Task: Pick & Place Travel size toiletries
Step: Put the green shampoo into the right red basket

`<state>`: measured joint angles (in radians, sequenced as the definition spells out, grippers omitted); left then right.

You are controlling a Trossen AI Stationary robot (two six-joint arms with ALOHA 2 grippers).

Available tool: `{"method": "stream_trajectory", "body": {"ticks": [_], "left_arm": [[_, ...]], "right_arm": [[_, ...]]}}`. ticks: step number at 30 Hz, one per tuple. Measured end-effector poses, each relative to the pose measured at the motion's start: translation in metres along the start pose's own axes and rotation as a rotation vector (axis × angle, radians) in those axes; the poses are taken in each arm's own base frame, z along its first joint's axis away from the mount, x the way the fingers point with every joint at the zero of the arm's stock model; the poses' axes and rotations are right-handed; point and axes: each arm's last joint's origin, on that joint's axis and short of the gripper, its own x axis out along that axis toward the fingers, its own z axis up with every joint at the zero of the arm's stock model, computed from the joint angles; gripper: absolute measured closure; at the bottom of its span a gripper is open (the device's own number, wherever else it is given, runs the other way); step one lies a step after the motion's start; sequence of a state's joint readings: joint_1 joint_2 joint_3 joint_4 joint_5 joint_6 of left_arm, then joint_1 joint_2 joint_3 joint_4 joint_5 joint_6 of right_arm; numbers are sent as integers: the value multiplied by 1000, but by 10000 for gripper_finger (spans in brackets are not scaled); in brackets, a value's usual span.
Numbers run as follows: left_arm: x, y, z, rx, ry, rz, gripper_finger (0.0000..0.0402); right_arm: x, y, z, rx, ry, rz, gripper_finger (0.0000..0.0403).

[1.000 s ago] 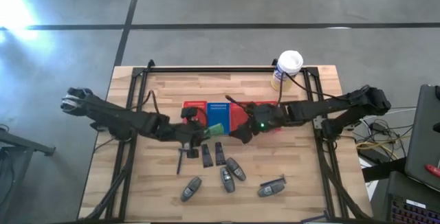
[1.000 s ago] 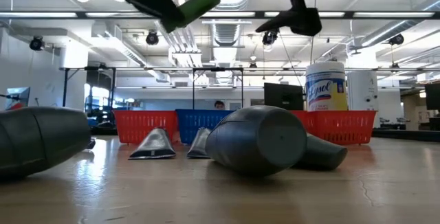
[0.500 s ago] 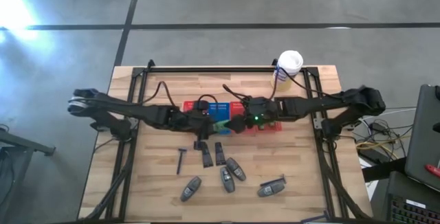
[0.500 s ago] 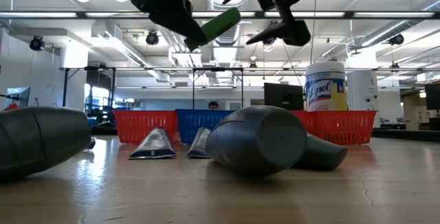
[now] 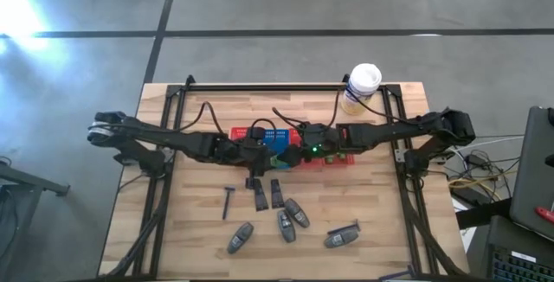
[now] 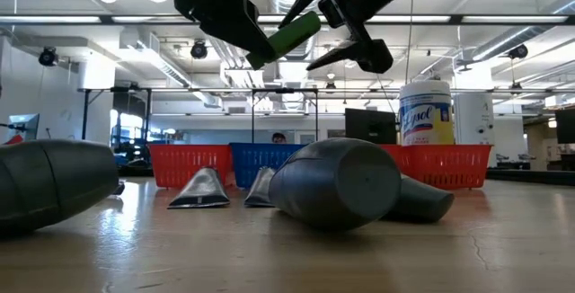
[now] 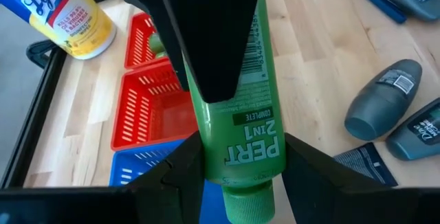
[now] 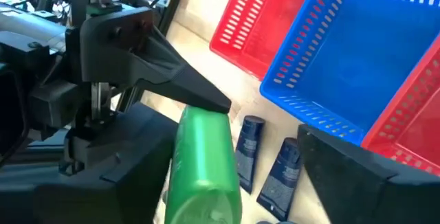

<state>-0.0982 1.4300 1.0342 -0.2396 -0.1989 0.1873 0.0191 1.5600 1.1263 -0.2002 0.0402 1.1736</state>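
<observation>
The left gripper [image 7: 234,176] pinches the cap end of a green tube [image 7: 242,124], holding it in the air over the blue basket [image 5: 278,137]. The right gripper [image 6: 337,28] has its fingers spread around the tube's other end; whether they touch it cannot be told.

Only the left wrist view shows the print on the tube. The low view shows it tilted, high above the table [image 5: 381,213]. The high view shows both arms meeting over the row of baskets, a red basket [image 5: 243,134] left of the blue one.

On the near table lie grey tubes [image 5: 296,214], dark wedge-shaped pieces [image 5: 276,193] and a razor [image 5: 227,201]. A white-capped canister [image 5: 361,86] stands far right.
</observation>
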Motion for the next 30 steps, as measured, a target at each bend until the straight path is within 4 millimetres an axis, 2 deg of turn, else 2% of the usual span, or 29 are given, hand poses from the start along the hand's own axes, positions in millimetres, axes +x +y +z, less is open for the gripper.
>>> {"method": "stream_trajectory", "body": {"ticks": [14, 18, 22, 26, 30], "left_arm": [[1, 2, -4, 5, 20, 16, 228], [1, 3, -4, 4, 25, 39, 207], [-2, 5, -7, 1, 70, 78, 186], [-8, 6, -16, 1, 160, 101, 171], [-18, 7, -25, -54, 254, 98, 166]], "right_arm": [[-1, 1, 0, 3, 55, 29, 286], [-4, 0, 1, -16, 52, 13, 309], [-12, -9, -2, -31, 45, -97, 303], [-42, -13, 1, -56, -33, -217, 298], [-80, -27, -8, -76, -192, -464, 302]]}}
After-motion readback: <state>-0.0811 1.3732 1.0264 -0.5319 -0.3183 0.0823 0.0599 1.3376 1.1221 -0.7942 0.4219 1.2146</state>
